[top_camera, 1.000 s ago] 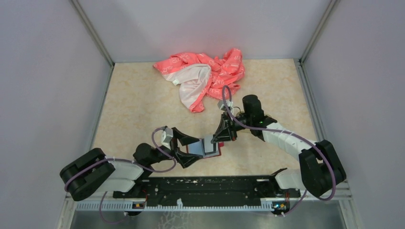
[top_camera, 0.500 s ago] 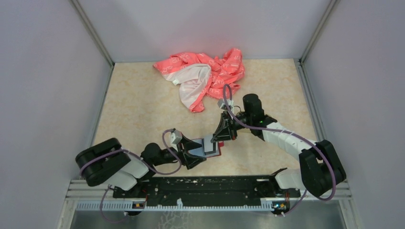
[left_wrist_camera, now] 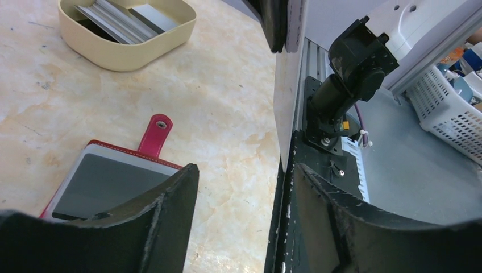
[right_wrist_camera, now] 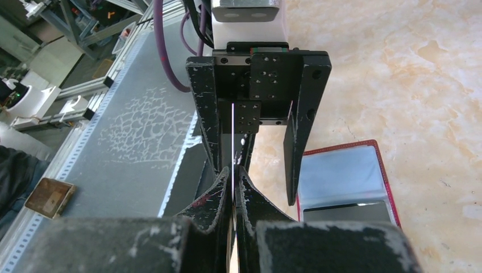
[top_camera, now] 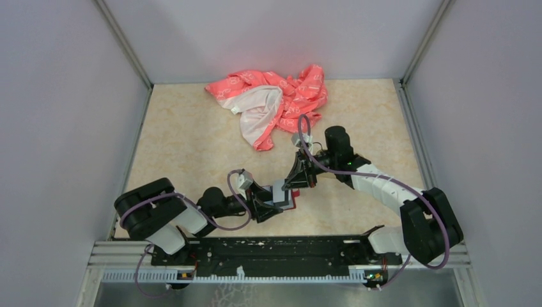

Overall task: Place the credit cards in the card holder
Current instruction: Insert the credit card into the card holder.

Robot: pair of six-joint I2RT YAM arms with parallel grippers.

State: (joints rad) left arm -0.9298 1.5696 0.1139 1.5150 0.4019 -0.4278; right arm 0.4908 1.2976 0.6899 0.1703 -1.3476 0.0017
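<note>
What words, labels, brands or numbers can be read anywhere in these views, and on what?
No text reads clearly in any view.
On the pink-and-white cloth: white marks, maybe lettering, too small to read.
On the card holder and its pocketed card: no print visible.
On the held card, edge-on between the right fingers: faces hidden.
On the stacked cards in the beige tray: no print legible.
</note>
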